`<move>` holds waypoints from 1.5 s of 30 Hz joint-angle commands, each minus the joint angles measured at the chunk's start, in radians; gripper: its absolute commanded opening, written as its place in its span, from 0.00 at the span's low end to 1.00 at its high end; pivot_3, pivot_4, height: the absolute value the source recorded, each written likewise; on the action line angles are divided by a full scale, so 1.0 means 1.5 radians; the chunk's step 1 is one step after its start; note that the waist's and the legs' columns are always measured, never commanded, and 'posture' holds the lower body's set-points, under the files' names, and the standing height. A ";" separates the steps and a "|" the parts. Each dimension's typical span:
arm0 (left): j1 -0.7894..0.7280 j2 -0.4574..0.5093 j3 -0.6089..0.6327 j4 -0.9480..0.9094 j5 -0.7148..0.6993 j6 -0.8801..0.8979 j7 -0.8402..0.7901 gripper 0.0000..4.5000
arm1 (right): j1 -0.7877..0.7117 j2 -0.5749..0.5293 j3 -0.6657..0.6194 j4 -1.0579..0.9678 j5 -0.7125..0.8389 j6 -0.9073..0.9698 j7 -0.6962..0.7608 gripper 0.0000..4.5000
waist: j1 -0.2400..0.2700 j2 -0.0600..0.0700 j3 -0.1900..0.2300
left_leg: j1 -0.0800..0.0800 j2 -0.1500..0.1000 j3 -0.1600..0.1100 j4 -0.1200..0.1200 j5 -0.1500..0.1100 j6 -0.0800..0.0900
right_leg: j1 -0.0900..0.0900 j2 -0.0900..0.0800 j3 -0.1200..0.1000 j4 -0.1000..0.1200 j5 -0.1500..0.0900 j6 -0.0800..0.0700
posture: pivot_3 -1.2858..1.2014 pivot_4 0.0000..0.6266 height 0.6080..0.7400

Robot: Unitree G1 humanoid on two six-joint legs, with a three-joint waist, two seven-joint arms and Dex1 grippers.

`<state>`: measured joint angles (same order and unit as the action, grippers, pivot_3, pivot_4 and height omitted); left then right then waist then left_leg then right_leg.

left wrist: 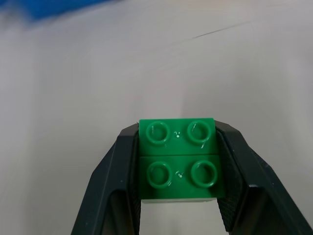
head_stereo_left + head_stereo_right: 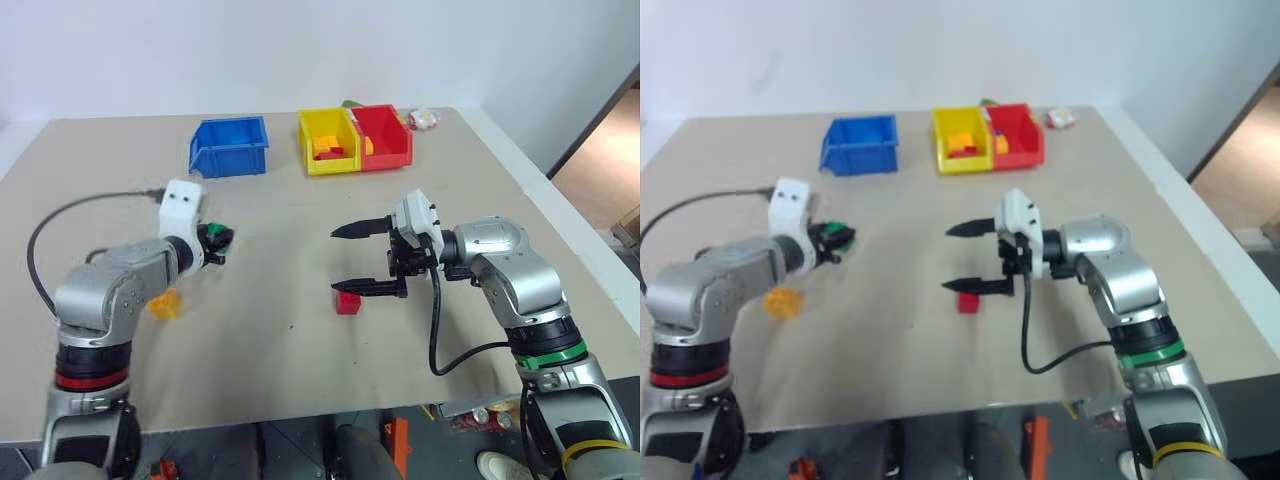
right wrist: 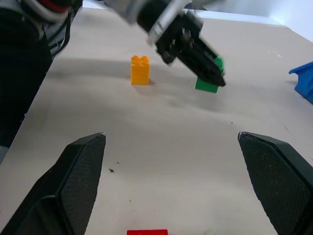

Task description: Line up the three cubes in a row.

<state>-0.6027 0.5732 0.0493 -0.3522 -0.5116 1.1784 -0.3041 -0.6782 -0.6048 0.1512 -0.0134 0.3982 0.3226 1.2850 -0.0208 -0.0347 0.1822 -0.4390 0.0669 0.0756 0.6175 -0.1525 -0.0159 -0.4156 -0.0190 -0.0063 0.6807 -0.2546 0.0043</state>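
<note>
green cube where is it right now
The green cube sits clamped in the left gripper, raised off the table on the robot's left, near the yellow-orange cube.

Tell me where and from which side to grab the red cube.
Grip the red cube on two opposite flat side walls, coming from above. It stands on the table, studs likely up, so the walls give the fingers parallel faces. The right end effector hangs open over it, fingers wide apart, and looks best placed; the left end effector is shut on the green cube.
</note>
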 commanded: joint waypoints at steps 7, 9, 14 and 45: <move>0.046 0.143 -0.100 -0.053 0.013 -0.236 -0.312 0.30 | -0.005 -0.014 -0.023 -0.017 0.008 -0.004 -0.002 1.00 | -0.001 0.000 0.000 | 0.000 0.000 0.000 0.000 0.000 0.000 | -0.001 0.001 0.001 0.000 0.000 0.000 | 0.52 0.24 1.00; 0.086 0.175 -0.105 -0.027 0.038 -0.355 -0.401 0.30 | -0.002 -0.017 -0.024 -0.020 0.008 -0.005 -0.004 1.00 | -0.001 0.000 0.000 | 0.000 0.001 0.001 -0.001 0.000 0.000 | -0.002 0.000 0.002 0.000 0.000 -0.001 | 0.52 0.24 1.00; 0.132 0.164 -0.096 0.077 0.038 -0.521 -0.535 0.30 | 0.005 -0.024 -0.028 -0.029 0.011 0.000 -0.010 1.00 | 0.000 0.000 0.000 | -0.001 0.000 0.001 -0.001 0.000 0.000 | -0.002 0.000 0.001 0.000 -0.001 -0.002 | 0.52 0.24 1.00; 0.021 -0.019 -0.239 0.210 0.190 -0.581 -0.587 0.30 | 0.040 -0.052 -0.034 -0.037 0.026 0.009 -0.014 1.00 | 0.000 0.000 0.000 | -0.003 0.001 0.001 0.002 0.000 0.001 | -0.003 0.002 0.001 0.001 0.000 0.001 | 0.52 0.24 1.00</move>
<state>-0.5575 0.5476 -0.3113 -0.0097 -0.2244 0.3126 -1.1845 -0.6131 -0.6705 0.1408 -0.0294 0.4266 0.3503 1.2631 -0.0211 -0.0341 0.1826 -0.4435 0.0677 0.0779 0.6206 -0.1528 -0.0141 -0.4197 -0.0167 -0.0056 0.6821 -0.2546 0.0054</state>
